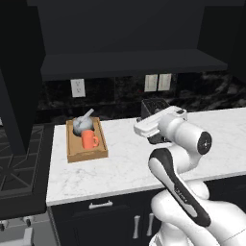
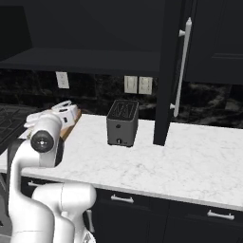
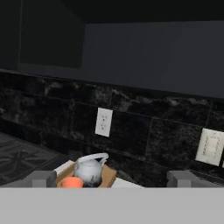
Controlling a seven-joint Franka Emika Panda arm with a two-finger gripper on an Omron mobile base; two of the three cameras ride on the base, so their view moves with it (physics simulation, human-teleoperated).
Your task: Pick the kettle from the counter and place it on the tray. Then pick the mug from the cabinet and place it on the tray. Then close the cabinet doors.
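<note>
Kettle (image 1: 82, 123) and mug (image 1: 89, 140) sit on the tray (image 1: 73, 153). Gripper (image 3: 111, 178), jaws apart and empty, must next reach the cabinet doors (image 2: 166, 71), apparently open at two o'clock.

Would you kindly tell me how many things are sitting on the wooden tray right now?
2: the grey kettle at the tray's far end, and the orange mug just in front of it.
</note>
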